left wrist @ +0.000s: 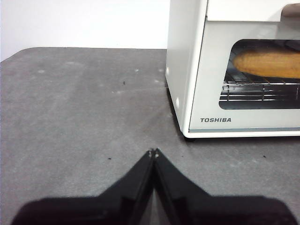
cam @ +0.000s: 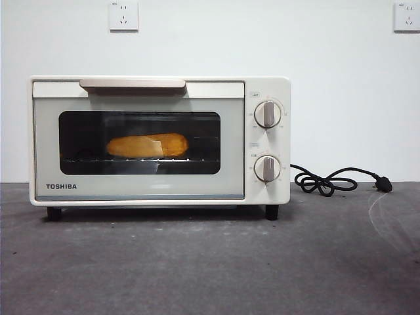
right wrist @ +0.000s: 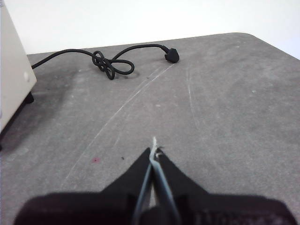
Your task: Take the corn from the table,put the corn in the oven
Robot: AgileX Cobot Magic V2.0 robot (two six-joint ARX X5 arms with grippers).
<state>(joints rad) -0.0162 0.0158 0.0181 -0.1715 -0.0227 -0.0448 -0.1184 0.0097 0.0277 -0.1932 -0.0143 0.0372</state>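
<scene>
Resting on wire rack [cam: 141, 159] inside oven [cam: 159, 139], corn [cam: 147, 145] lay behind closed glass door. Your left gripper [left wrist: 153, 152] hovered over table [cam: 210, 262] beside oven, jaws pressed together, empty. Your right gripper [right wrist: 153, 151] near cord [right wrist: 110, 63], likewise closed, empty.

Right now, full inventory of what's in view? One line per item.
oven: 1, cream-white, on the table, door shut
corn: 1, yellow-orange, inside the oven on the wire rack, seen through the door window
wire rack: 1, metal, inside the oven under the corn
knobs: 2, cream, on the oven's front panel beside the door, one above the other
cord: 1, black, knotted, lying on the table beside the oven, plug loose
table: 1, dark grey, under everything
wall sockets: 2, white, on the wall behind
left gripper: 1, black, shut, over the table near the oven's corner
right gripper: 1, black, shut, over the table on the cord's side
</scene>
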